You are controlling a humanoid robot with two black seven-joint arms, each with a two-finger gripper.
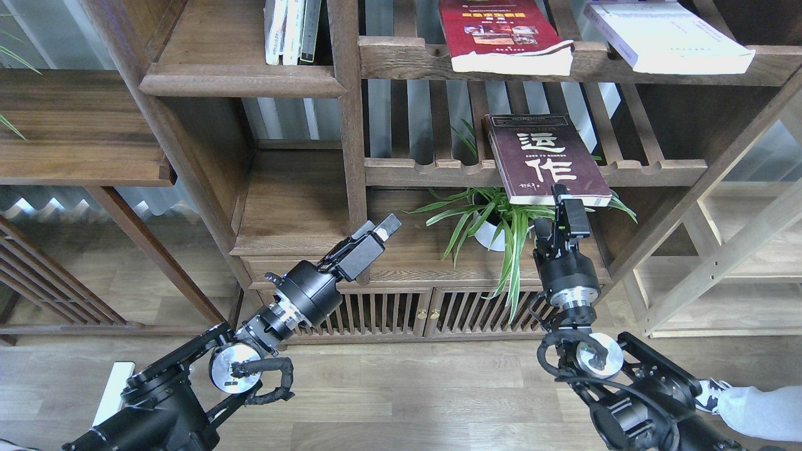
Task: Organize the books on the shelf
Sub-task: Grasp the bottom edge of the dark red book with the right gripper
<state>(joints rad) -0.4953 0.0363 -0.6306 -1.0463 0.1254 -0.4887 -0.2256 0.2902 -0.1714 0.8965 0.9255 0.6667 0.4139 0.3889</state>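
Note:
A dark maroon book (545,160) with big white characters lies flat on the lower slatted rack, its near edge overhanging the rail. My right gripper (564,195) is at that overhanging edge. It is open, with one finger (559,189) over the cover. On the upper slatted rack lie a red book (501,34) and a white book (670,34). The solid shelf (244,80) at upper left has a few books standing at its front right. My left gripper (382,228) hovers empty before the lower left compartment, its fingers slightly apart.
A spider plant in a white pot (495,228) stands just under the maroon book, left of my right gripper. Another solid board (294,213) lies bare beyond my left gripper. A cabinet with slatted doors (388,313) is below. A person's leg (752,407) shows at bottom right.

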